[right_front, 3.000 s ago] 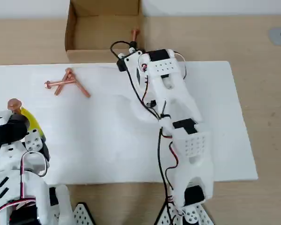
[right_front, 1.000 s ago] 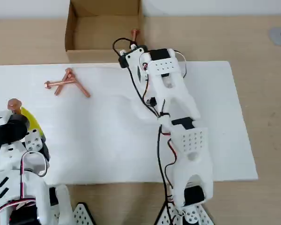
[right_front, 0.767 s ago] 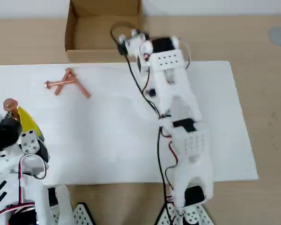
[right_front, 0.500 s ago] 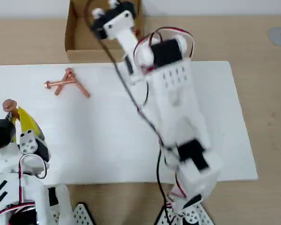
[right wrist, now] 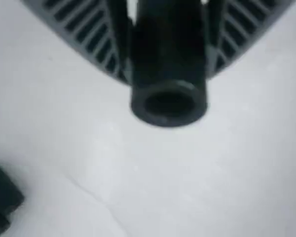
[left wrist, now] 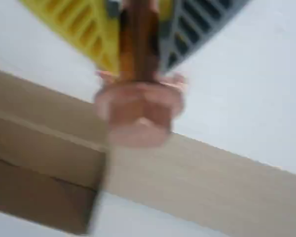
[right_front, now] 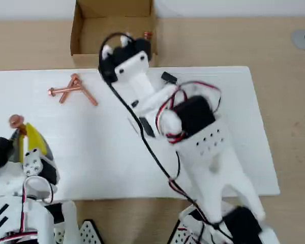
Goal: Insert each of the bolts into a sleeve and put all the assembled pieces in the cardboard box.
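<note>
Bolts (right_front: 71, 90), copper-coloured, in a small crossed heap on the white sheet (right_front: 91, 147), near the sheet's edge on the side of the cardboard box (right_front: 77, 35), well apart from both arms; one more, the held bolt (right_front: 16, 121), pinched by its shank in the left jaws, one jaw yellow and the other grey, with the flanged head (left wrist: 138, 106) standing clear of the jaw tips; behind that head in the left wrist view, white sheet, then a tan band of counter, then brown cardboard at one corner; left arm (right_front: 20, 203) at the sheet's near left corner; right arm (right_front: 203, 147) slantwise across the sheet from the near right toward the box, its wrist end just short of the box's front wall; right jaws pressed together on a black sleeve (right wrist: 167, 74), gripped along its sides, open end past the jaw tips with the hollow bore in sight, above bare white sheet; a second black piece (right wrist: 0, 202) lying on the sheet at the edge of the right wrist view, too little of it in sight to name; a loose black piece (right_front: 168, 78) on the sheet just beside the right arm, toward the box; a single copper head (right_front: 147, 34) close by the box's right wall, just beyond the right arm's wrist end; inside the box; box open-topped, on the wooden counter (right_front: 274, 51), right against the sheet's far edge.
</note>
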### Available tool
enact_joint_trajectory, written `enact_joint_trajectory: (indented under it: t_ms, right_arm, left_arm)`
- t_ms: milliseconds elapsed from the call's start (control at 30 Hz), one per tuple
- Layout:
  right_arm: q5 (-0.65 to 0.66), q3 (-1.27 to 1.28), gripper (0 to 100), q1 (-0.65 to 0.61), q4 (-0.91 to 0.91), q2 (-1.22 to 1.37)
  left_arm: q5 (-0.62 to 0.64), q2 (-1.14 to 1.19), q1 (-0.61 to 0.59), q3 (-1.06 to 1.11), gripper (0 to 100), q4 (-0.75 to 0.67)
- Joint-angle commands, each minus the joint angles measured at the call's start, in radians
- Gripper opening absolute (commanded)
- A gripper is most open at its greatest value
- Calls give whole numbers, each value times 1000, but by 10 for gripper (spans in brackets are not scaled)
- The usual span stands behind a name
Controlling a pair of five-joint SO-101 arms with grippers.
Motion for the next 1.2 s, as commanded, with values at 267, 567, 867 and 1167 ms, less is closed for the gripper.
enact_joint_trajectory:
  t_ms: [267, 567, 867, 1167]
  right_arm:
    - [94, 915, 10, -12, -816, -647]
    - [86, 1141, 9, -13, -939, -952]
    - [87, 1330, 9, -160, -953, -1184]
    - [94, 1569, 9, -216, -1010, -1517]
  left_arm:
    - [0, -4, 140, -69, 6, -3]
    - [-2, -2, 140, -60, 6, -63]
    - [-35, -4, 140, 77, 6, -226]
    - [-35, -4, 147, 233, 6, -420]
